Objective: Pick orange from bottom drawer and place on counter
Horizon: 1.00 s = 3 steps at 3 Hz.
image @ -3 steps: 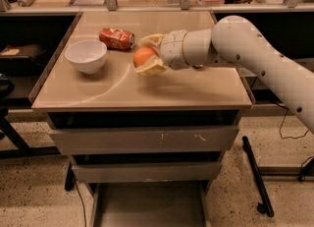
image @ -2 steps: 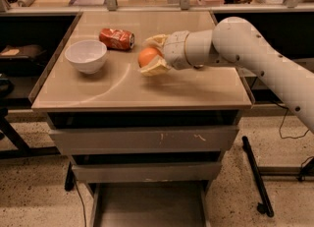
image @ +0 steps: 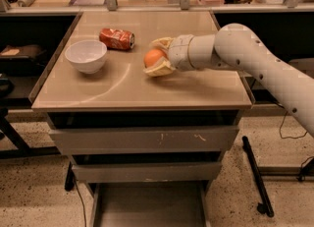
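Two fingers (image: 159,70) of my gripper (image: 153,57) are clasping the orange (image: 151,57) over the counter (image: 122,89), near the crushed can (image: 117,38).

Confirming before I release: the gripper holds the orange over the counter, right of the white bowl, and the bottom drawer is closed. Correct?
Not quite. The camera view shows the bottom drawer pulled open, not closed. The rest stands: the gripper holds the orange over the counter, right of the white bowl.
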Motion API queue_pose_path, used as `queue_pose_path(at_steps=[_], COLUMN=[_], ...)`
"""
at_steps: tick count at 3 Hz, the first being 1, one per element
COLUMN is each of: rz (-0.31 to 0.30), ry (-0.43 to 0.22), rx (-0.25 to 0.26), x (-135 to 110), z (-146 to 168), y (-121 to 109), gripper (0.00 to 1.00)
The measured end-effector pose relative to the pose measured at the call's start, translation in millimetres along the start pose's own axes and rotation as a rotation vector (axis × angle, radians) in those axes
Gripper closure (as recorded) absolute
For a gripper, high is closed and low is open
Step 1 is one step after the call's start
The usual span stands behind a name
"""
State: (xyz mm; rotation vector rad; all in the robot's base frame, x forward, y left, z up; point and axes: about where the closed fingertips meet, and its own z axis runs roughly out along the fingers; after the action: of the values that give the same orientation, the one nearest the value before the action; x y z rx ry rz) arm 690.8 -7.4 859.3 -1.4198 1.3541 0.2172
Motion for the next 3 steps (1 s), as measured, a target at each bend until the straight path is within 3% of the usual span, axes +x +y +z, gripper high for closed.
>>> queue_pose_path(at_steps=[3], rz=[0.000], ry=[0.000], rx=[0.000], x=[0.0], z=[0.1], y=[0.0], gripper=[0.35])
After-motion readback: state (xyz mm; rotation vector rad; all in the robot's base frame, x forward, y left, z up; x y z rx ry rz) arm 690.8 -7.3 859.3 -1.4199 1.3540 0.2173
